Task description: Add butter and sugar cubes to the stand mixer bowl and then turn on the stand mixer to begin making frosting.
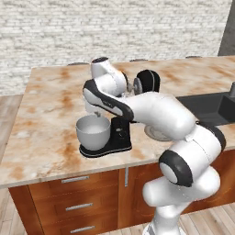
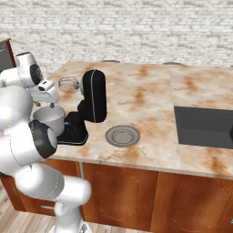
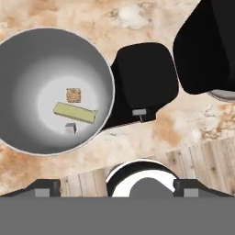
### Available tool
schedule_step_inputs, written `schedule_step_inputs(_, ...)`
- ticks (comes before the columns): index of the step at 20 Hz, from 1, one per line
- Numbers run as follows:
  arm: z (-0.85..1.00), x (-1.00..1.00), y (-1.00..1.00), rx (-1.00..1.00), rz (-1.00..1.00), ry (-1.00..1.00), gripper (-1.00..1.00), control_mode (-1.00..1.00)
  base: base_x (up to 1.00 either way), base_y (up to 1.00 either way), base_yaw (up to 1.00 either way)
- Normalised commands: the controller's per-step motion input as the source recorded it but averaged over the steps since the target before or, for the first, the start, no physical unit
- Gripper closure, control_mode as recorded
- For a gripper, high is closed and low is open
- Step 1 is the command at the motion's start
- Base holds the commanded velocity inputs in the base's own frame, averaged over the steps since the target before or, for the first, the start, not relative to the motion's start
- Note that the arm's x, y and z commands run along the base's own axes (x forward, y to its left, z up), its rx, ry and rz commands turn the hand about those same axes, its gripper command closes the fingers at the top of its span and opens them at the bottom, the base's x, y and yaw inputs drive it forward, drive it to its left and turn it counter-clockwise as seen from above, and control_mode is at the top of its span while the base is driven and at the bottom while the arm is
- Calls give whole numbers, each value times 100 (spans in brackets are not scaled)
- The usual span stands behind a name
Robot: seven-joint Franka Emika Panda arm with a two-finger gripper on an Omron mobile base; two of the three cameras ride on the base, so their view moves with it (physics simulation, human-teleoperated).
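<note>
Hand view: white arm's two-finger gripper point(image 3: 117, 187) hanging wide open, empty, pointing down beside round silver-grey metal bowl point(image 3: 98, 69), near counter edge.

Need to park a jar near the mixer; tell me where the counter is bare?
Bare: the wide stretch left of the bowl, and the counter between mixer and sink, behind the plate. Crowded: around the mixer base, where the arm hangs.

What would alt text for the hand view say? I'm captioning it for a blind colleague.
Looking down into the stand mixer bowl: a pale butter stick, a brown cube and a small grey cube lie inside. The stand mixer sits alongside on the marble counter.
</note>
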Motion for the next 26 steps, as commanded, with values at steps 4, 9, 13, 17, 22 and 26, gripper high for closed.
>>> schedule_step_inputs(4,41,-100,-100,22,0,-21,-100,-100,0,0,0)
schedule_step_inputs(9,42,-67,-100,24,0,-22,-100,-100,0,0,0)
schedule_step_inputs(13,36,-19,-100,28,0,-23,-100,-100,0,0,0)
schedule_step_inputs(17,52,9,-91,31,0,-16,-100,-100,0,0,0)
schedule_step_inputs(22,69,44,-66,28,0,-8,-100,-100,0,0,0)
schedule_step_inputs(26,52,48,-36,29,0,-7,-100,-100,0,0,0)
